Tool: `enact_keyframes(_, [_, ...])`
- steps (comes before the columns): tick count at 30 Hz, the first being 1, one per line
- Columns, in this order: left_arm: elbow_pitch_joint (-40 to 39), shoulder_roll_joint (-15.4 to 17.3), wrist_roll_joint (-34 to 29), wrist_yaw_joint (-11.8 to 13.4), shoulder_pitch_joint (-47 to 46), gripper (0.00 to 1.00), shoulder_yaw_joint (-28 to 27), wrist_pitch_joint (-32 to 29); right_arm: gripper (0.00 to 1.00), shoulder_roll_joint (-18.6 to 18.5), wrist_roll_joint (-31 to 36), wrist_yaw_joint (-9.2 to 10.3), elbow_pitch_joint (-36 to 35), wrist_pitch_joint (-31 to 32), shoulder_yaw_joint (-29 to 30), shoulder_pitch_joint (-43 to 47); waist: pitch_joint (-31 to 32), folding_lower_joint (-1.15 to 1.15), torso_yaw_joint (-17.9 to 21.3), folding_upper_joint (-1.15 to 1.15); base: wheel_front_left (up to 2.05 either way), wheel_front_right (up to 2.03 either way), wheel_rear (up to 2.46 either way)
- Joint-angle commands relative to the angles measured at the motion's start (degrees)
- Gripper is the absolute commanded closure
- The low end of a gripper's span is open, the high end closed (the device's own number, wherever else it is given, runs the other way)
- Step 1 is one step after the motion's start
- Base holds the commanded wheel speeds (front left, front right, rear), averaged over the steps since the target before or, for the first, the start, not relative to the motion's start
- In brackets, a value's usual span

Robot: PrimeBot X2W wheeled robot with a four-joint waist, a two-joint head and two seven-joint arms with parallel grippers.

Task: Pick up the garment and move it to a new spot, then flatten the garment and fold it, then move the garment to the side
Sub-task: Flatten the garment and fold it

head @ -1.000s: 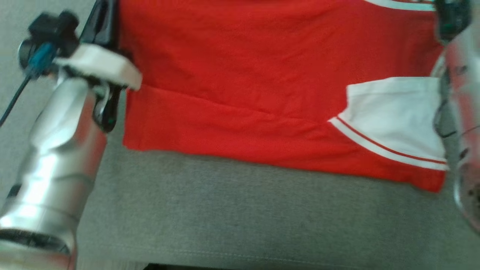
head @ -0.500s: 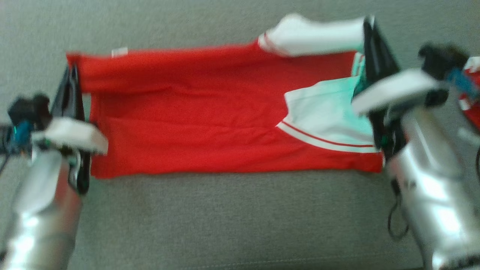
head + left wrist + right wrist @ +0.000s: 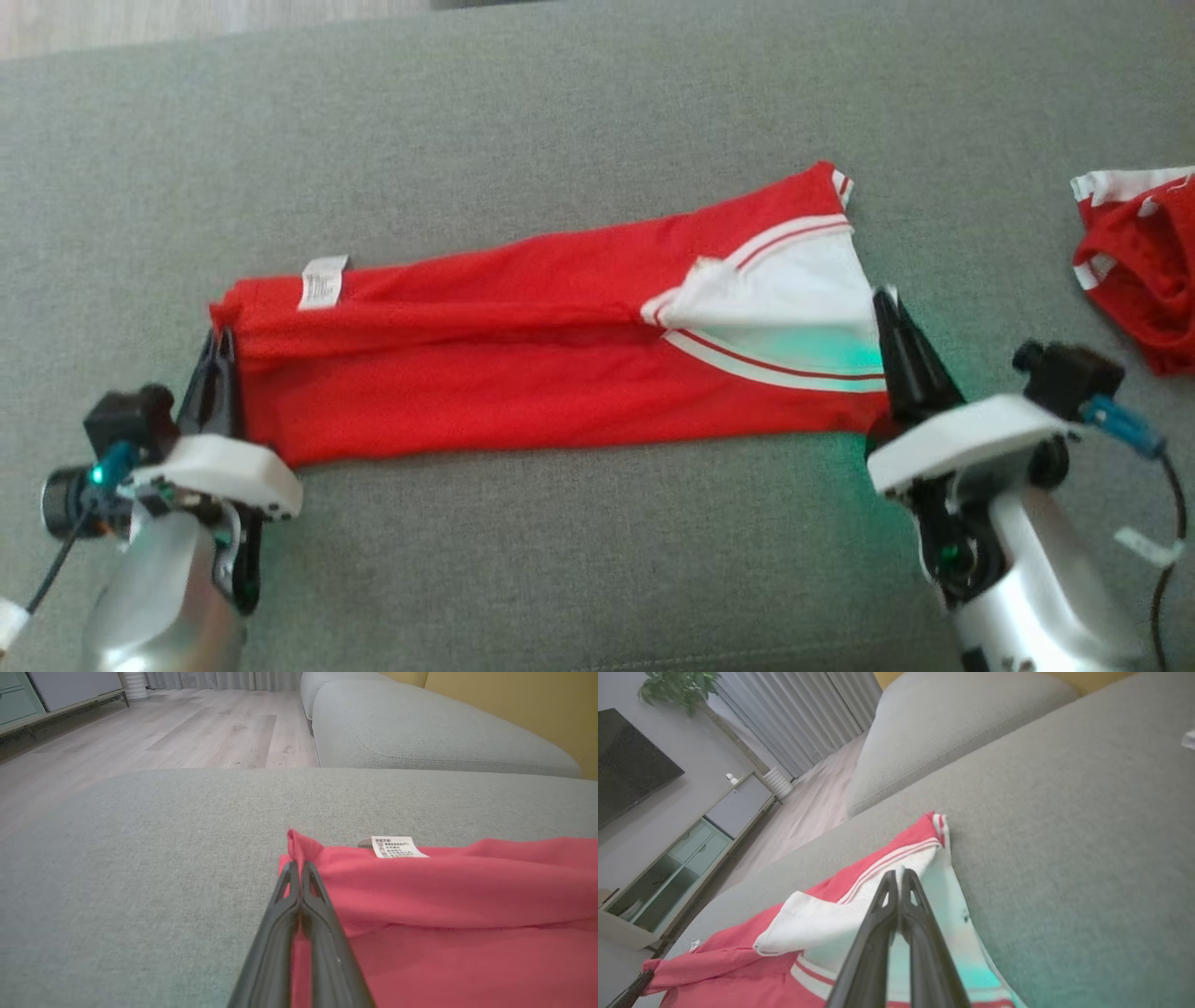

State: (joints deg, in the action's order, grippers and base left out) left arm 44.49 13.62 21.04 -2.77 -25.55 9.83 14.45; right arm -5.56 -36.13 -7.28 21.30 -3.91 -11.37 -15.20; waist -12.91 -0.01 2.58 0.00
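Right now my left gripper (image 3: 297, 864) has its two dark fingers pressed together, clamped on the bunched corner of the red garment (image 3: 523, 373) at its left end. From my left wrist the red cloth stands up in a small peak just past the fingertips, and some red shows through the narrow slit lower down between the fingers. Just beyond that corner a small white label (image 3: 322, 280) lies on the top fold.

My right gripper (image 3: 885, 297) is likewise closed, fingers together, with its tips at the right edge of the garment's white panel (image 3: 784, 308). A little point of white cloth sits right at the tips, so I read it as pinched there. A green glow falls on the white cloth beside the fingers.

Between my two grippers the garment lies stretched out long and narrow on the grey sofa (image 3: 560, 560). It is folded lengthwise, with one layer lying over the other along a crease through the middle. Red and white stripes border the white panel, and the far right corner ends in a striped hem.

Well apart from it, at the right edge of my head view, a second red piece of clothing (image 3: 1139, 261) with white trim lies crumpled on the same sofa. Past the sofa's far edge there is pale wooden floor (image 3: 187, 728), and my right wrist also sees a low cabinet (image 3: 691, 849) and grey curtains (image 3: 794, 718).
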Motion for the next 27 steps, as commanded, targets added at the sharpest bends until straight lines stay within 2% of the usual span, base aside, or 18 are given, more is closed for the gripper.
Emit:
enact_keyframes(1, [-0.7,1.7,-0.7,0.3,-0.1,0.89,-2.8,0.5,1.0,0.8,0.4,-0.21,-2.1,0.1,-0.2,0.1,0.5,0.01,-0.1,0.0,0.0,0.0,0.0])
enact_keyframes(2, [-0.5,1.5,-0.9,0.5,0.3,0.58,-3.2,0.5,0.84,1.1,0.9,-0.21,-2.0,0.4,0.2,0.7,0.8,0.01,-0.2,0.0,0.0,0.0,0.0])
enact_keyframes(3, [-0.4,1.1,-1.2,0.8,0.8,0.19,-3.7,0.5,0.43,1.4,1.4,-0.21,-1.9,0.6,0.5,1.1,1.2,0.01,-0.3,0.0,0.0,0.0,0.0])
enact_keyframes(4, [-0.5,0.8,-1.5,1.1,1.3,0.0,-4.2,0.5,0.0,1.6,2.3,-0.21,-1.9,0.4,0.9,1.4,1.5,0.01,-0.4,0.0,0.0,0.0,0.0])
enact_keyframes(10, [-4.6,-1.3,-4.1,3.1,5.6,0.0,-7.5,0.5,0.0,2.3,9.9,-0.21,-0.8,-3.8,4.1,2.2,3.9,0.01,-1.3,0.0,0.0,0.0,0.0])
enact_keyframes(17, [-13.9,-4.6,-9.5,5.6,12.4,0.0,-10.4,0.5,0.0,2.6,24.7,-0.21,1.0,-9.9,8.9,2.3,7.1,0.01,-2.7,0.0,0.0,0.0,0.0])
enact_keyframes(21, [-17.1,-6.0,-11.0,5.9,15.3,0.0,-11.5,0.5,0.0,2.6,28.1,-0.21,1.6,-10.7,9.8,2.8,8.6,0.01,-3.1,0.0,0.0,0.0,0.0])
enact_keyframes(27, [-20.9,-8.4,-13.2,5.2,21.5,0.0,-13.0,0.5,0.0,2.7,29.4,-0.21,4.1,-11.1,10.3,5.8,12.0,0.01,-4.1,0.0,0.0,0.0,0.0])
